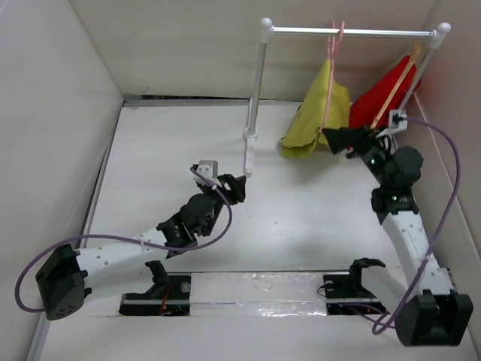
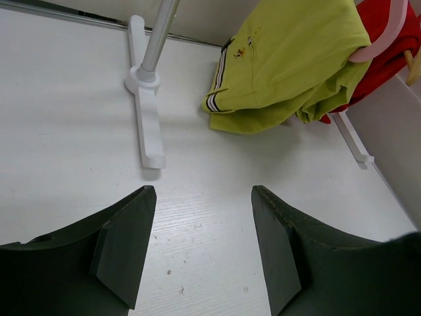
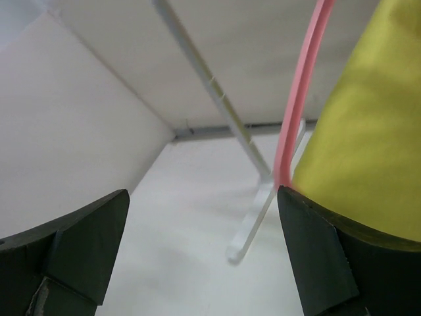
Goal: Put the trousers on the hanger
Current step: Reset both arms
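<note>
The mustard-yellow trousers (image 1: pixel 319 113) hang draped over the pink hanger (image 1: pixel 331 56), which hooks on the rack's rail. Their lower end with the striped waistband rests near the table. My right gripper (image 1: pixel 340 143) is open and empty, right beside the trousers' lower right edge. In the right wrist view the pink hanger (image 3: pixel 299 99) and yellow trousers (image 3: pixel 368 131) sit just past my right finger (image 3: pixel 329 263). My left gripper (image 1: pixel 239 186) is open and empty over the table, apart from the trousers (image 2: pixel 289 59), near the rack's foot.
The white rack has a pole (image 1: pixel 255 90) on a flat foot (image 2: pixel 146 112) and a top rail (image 1: pixel 353 31). A red garment (image 1: pixel 383 98) on a tan wooden hanger hangs at the rail's right end. Walls stand close on the left, back and right.
</note>
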Robot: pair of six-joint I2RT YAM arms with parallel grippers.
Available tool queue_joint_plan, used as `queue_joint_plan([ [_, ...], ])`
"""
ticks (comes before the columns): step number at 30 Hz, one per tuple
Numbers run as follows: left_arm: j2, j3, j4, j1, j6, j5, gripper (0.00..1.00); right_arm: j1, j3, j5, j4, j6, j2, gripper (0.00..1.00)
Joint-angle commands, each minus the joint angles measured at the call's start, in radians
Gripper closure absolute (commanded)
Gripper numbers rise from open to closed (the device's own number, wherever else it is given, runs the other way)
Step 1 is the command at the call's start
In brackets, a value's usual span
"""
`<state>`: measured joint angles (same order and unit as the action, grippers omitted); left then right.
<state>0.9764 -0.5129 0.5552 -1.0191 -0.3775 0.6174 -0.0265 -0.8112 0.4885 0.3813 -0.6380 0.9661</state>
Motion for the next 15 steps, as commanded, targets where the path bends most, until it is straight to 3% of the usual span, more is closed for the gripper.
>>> queue_joint_plan([
  [1, -0.001, -0.03, 0.058, 0.005, 0.029, 0.008, 0.43, 0.071, 0.171, -0.045, 0.013, 0.067, -0.171, 0.0],
  [6, -0.03, 0.011, 0.077, 0.005, 0.011, 0.044, 0.43, 0.128, 0.394, -0.051, -0.152, 0.162, -0.459, 0.0],
  [10, -0.073, 0.077, 0.037, 0.005, -0.073, 0.009, 0.45, 0.148, 0.574, -0.047, -0.292, 0.199, -0.601, 0.0],
  [15, -0.151, 0.171, -0.029, 0.005, -0.201, -0.031, 0.45, 0.148, 0.618, -0.016, -0.331, 0.196, -0.675, 0.0],
])
